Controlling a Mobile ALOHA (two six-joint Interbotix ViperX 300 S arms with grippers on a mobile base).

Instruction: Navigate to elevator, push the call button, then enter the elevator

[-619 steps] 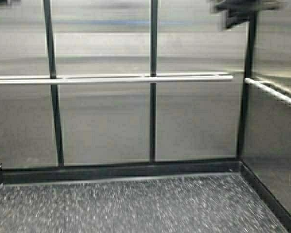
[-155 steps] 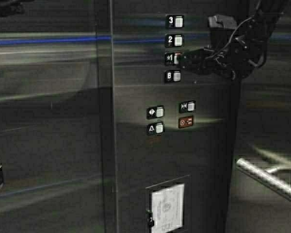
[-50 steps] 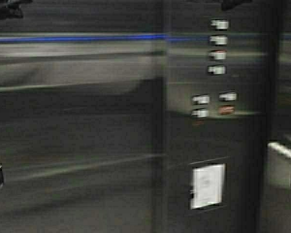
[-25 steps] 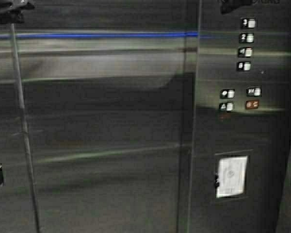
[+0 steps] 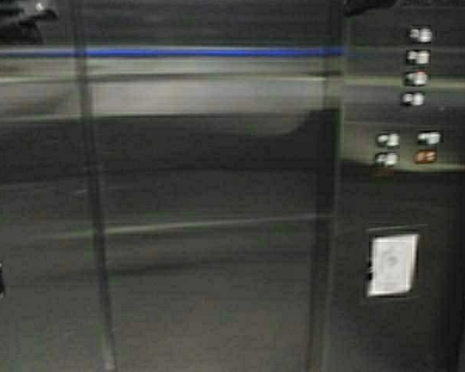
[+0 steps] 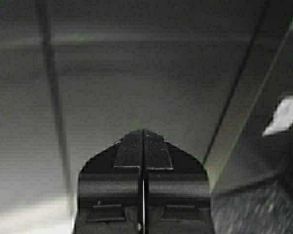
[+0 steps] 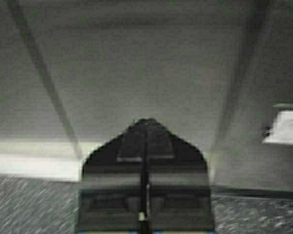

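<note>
- Robot is inside the elevator (image 5: 209,201): brushed steel wall fills the high view, thin dark seam (image 5: 93,232) running down its left part.
- Floor-button panel (image 5: 415,85) sits on the wall's right side, framed notice (image 5: 393,265) below it. One button in the column shows a reddish tint; can't tell if lit.
- Hall call button not in view from here.
- Judgement: nav, button push and entry look done, since steel walls are all around and speckled floor (image 7: 29,204) is underfoot. Little or nothing left of the task as stated.
- Left gripper (image 6: 143,141): fingers pressed together, no gap, holding nothing. Per its wrist view it points at the steel wall, low, near the floor edge.
- Right gripper (image 7: 145,130): same, fingers closed tight, empty. Aims at the wall base, notice off to one side.
- High view: only dark bits of each arm at the top corners, left (image 5: 15,19) and right (image 5: 364,6); both well apart from the button panel, not reaching for it.
- Both arms look tucked and idle, symmetric pose.
</note>
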